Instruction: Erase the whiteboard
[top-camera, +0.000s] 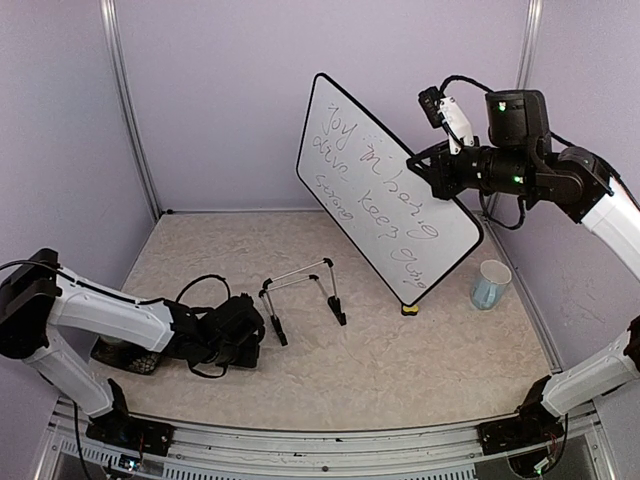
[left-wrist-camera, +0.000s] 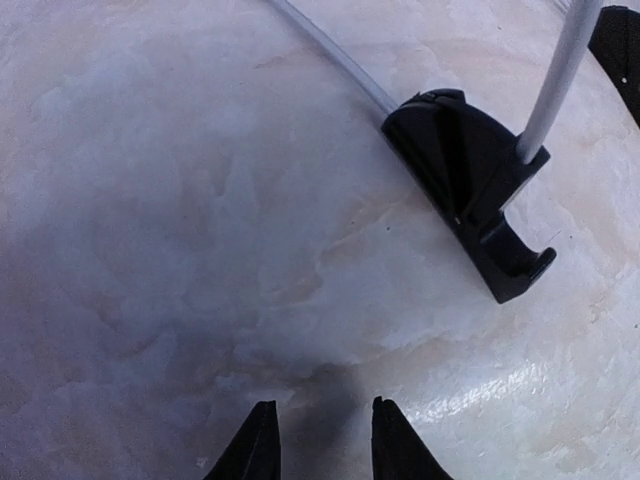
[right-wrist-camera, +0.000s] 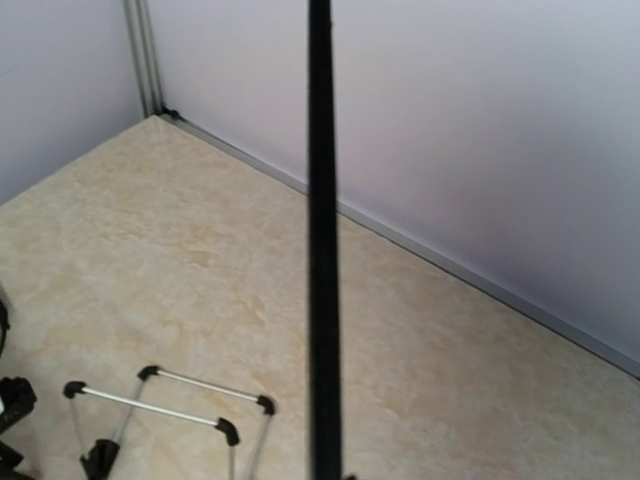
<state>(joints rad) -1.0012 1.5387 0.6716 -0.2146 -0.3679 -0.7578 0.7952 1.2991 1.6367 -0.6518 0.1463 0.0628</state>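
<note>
The whiteboard (top-camera: 385, 190) is held up off its stand (top-camera: 300, 288) and tilted, with its lower corner down by a small yellow thing (top-camera: 410, 311) on the tabletop (top-camera: 400, 370). A cup (top-camera: 490, 283) stands well to the right of that corner. The right pincer (top-camera: 432, 168) is clamped on the whiteboard's right edge; the right wrist view shows that edge as a black line running straight up the middle. Handwriting covers the face, so no wiping is done yet.

The left pincer (left-wrist-camera: 322, 445) lies low over the tabletop near 1 black foot of the stand, its 2 fingers (left-wrist-camera: 262, 445) a narrow gap apart with nothing between them.

The step in hand looks like presenting the whiteboard while the left arm readies itself. Next, the left arm likely needs a wiper. The yellow thing may be one, though it is too small to tell. Then it must reach the written face while the right grip keeps steady.
</note>
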